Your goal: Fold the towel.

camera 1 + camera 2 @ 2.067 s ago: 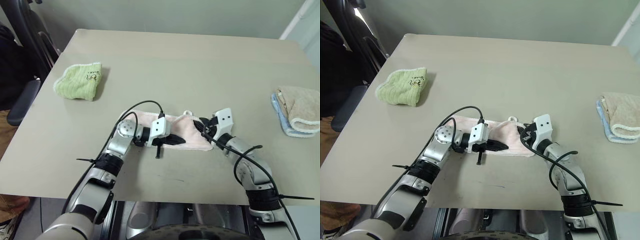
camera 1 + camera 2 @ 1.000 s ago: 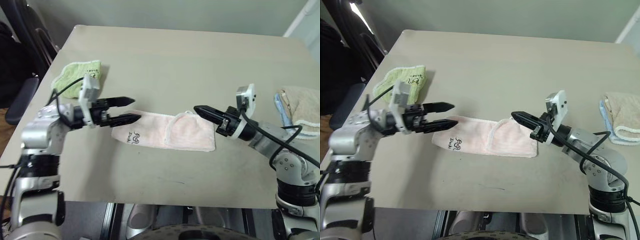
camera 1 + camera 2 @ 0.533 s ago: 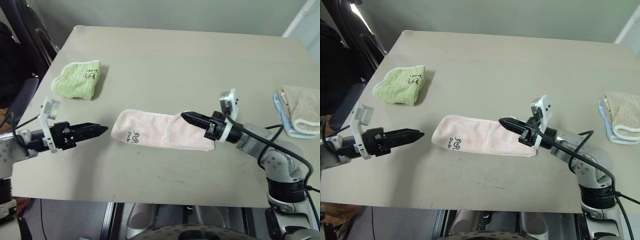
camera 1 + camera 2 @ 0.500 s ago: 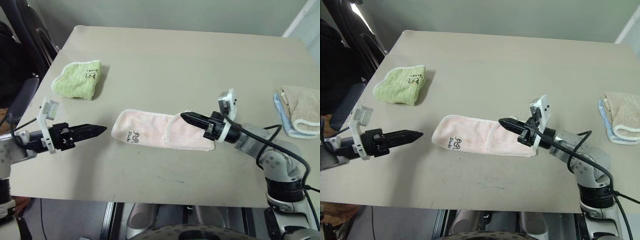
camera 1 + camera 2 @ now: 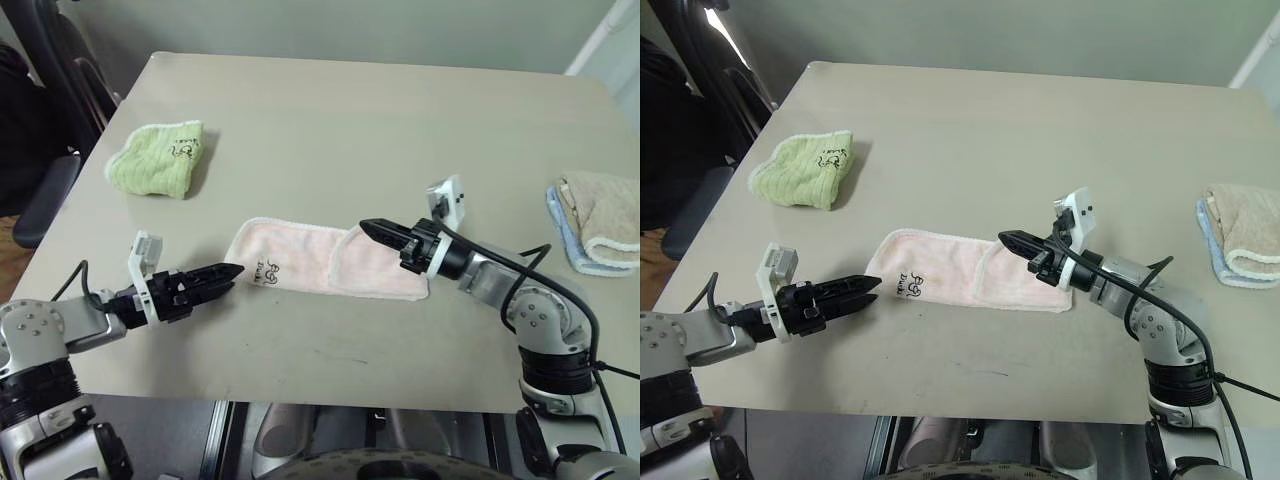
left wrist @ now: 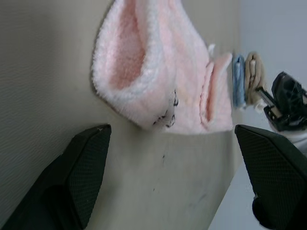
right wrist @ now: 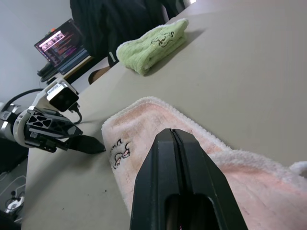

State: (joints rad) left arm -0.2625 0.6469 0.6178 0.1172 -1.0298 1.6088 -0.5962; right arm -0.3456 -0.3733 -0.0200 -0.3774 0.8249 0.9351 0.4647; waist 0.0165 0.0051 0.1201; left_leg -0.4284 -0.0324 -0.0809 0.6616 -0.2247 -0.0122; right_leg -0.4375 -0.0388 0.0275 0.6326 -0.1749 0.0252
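Note:
The pale pink towel [image 5: 310, 262] lies as a long strip in the middle of the table [image 5: 330, 120]. Its right end is folded back over itself, and a dark embroidered mark [image 5: 266, 271] sits near its left end. My left gripper [image 5: 874, 291] is low over the table just left of the towel's left end and points at it. The left wrist view shows its fingers [image 6: 79, 167] wide open and empty. My right gripper [image 5: 366, 229] is shut and holds nothing. It hovers over the folded right part and points left along the towel [image 7: 144, 120].
A light green towel [image 5: 157, 160] lies at the table's far left. Beige and blue towels [image 5: 597, 222] are stacked at the right edge. A dark chair [image 5: 45, 195] stands beyond the left edge. A laptop [image 7: 60, 45] is visible off the table.
My left gripper swung off the towel's left end, out to the left and down, rolled, and now points at that end from low. The right gripper edged left over the fold.

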